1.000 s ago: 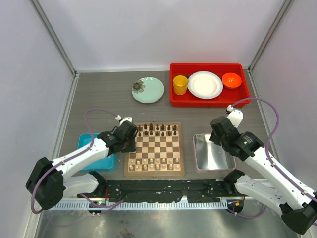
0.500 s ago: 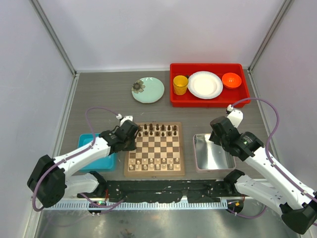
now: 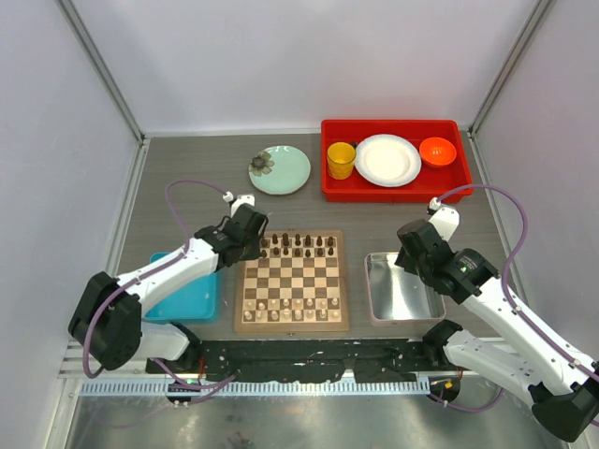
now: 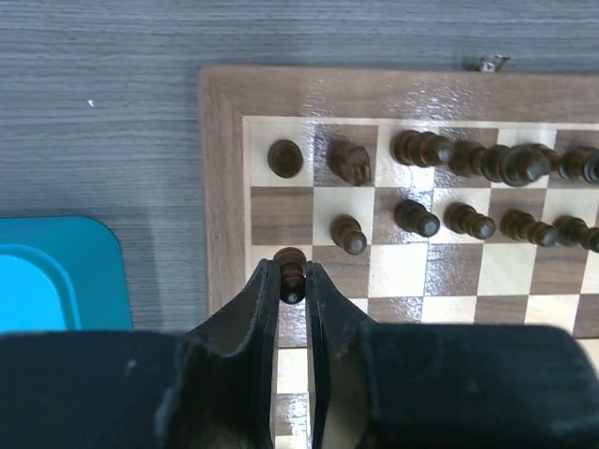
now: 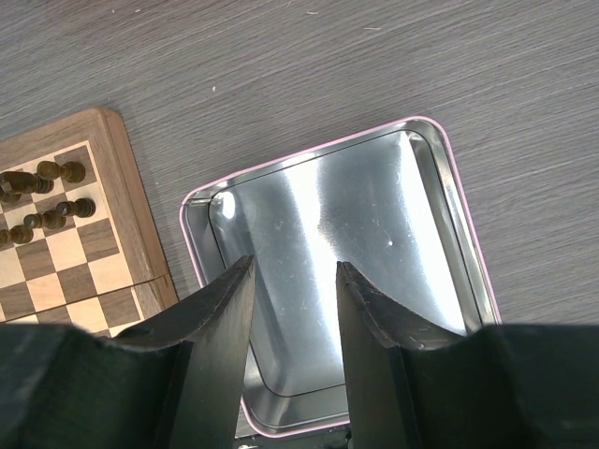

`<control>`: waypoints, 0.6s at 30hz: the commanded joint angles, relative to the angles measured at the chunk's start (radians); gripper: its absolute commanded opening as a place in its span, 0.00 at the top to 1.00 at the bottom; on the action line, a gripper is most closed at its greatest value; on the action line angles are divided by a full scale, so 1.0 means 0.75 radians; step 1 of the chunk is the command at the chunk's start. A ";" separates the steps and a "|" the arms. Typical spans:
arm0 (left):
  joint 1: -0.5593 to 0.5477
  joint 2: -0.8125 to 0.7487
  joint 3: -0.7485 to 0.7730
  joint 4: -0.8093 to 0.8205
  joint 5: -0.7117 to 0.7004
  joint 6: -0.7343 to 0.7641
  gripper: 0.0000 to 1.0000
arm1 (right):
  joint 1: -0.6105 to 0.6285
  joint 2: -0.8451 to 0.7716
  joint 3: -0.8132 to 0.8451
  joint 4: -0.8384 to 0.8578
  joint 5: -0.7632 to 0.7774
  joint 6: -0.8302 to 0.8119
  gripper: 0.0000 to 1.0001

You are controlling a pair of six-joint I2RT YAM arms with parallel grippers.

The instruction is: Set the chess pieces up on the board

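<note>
The wooden board (image 3: 292,281) lies between the arms, with dark chess pieces (image 3: 299,245) along its far rows and pale ones (image 3: 292,309) along its near rows. My left gripper (image 4: 292,273) is shut on a dark pawn (image 4: 291,267), held over the board's (image 4: 225,178) far left corner squares. Beside it stand other dark pieces (image 4: 351,234) in two rows. In the top view the left gripper (image 3: 251,241) hangs at the board's far left corner. My right gripper (image 5: 292,267) stands open over the silver tray (image 5: 281,224), nothing between its fingers.
A blue tray (image 3: 185,297) lies left of the board, partly under the left arm. The silver tray (image 3: 401,288) sits right of the board. At the back are a pale green plate (image 3: 279,169) and a red bin (image 3: 393,184) with a yellow cup, white plate and orange bowl.
The left gripper has closed on the dark pawn and shifted slightly toward the board's far left corner. The right arm has not moved.
</note>
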 commanded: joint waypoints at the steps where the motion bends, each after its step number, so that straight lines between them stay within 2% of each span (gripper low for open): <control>1: 0.034 0.018 0.035 0.067 -0.033 0.046 0.88 | -0.005 -0.003 0.023 0.035 0.024 -0.007 0.55; 18: 0.073 0.098 0.018 0.168 0.006 0.048 0.88 | -0.005 0.001 0.021 0.035 0.026 -0.007 0.55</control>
